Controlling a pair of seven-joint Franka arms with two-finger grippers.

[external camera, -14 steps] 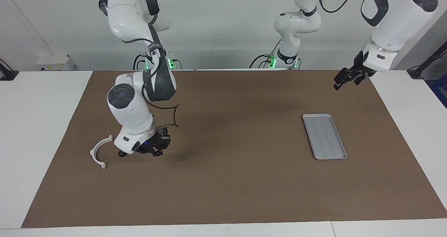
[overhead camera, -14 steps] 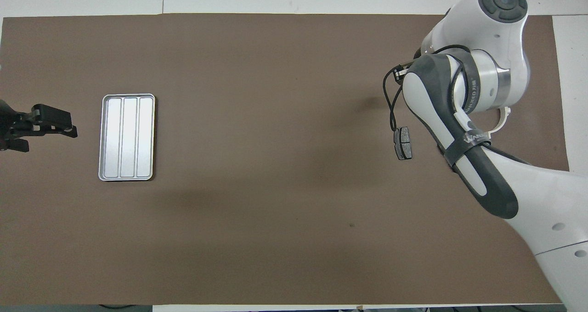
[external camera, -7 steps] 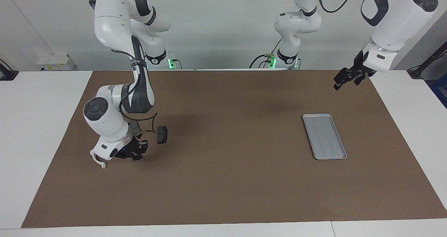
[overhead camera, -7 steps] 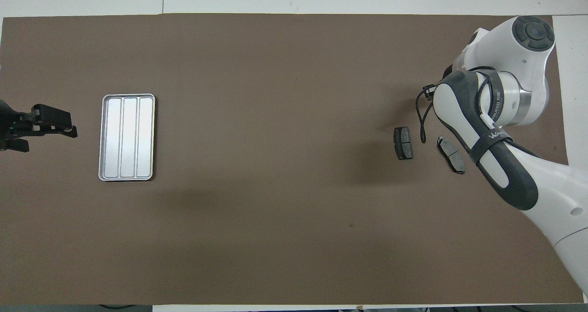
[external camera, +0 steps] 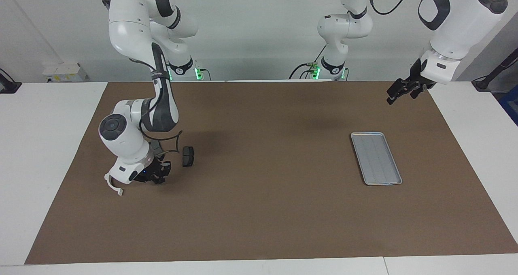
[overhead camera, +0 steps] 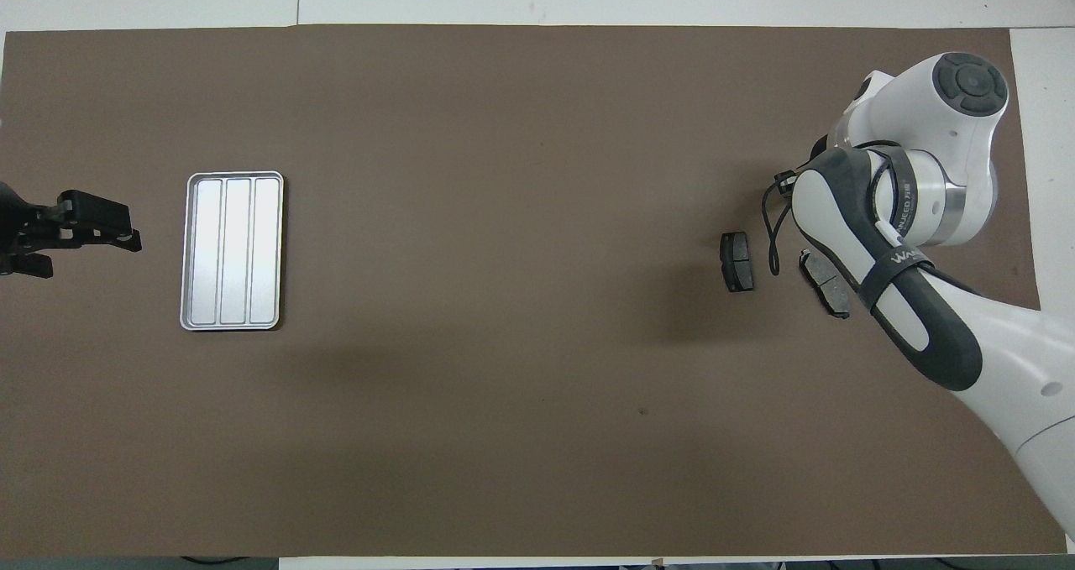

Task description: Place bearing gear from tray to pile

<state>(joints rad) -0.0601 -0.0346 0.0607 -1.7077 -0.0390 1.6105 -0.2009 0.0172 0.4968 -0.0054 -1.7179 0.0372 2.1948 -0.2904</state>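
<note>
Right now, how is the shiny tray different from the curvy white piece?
The tray is a silvery rectangle with a rim, in full view at the left arm's end. The white bracket is a thin curved strip, partly hidden by the right arm, at the right arm's end. Both lie flat on the brown mat.

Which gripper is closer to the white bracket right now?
Right. The right gripper is low over the mat right beside the white bracket, among the pile's parts. The left gripper waits raised at the left arm's end of the table, near the tray.
</note>
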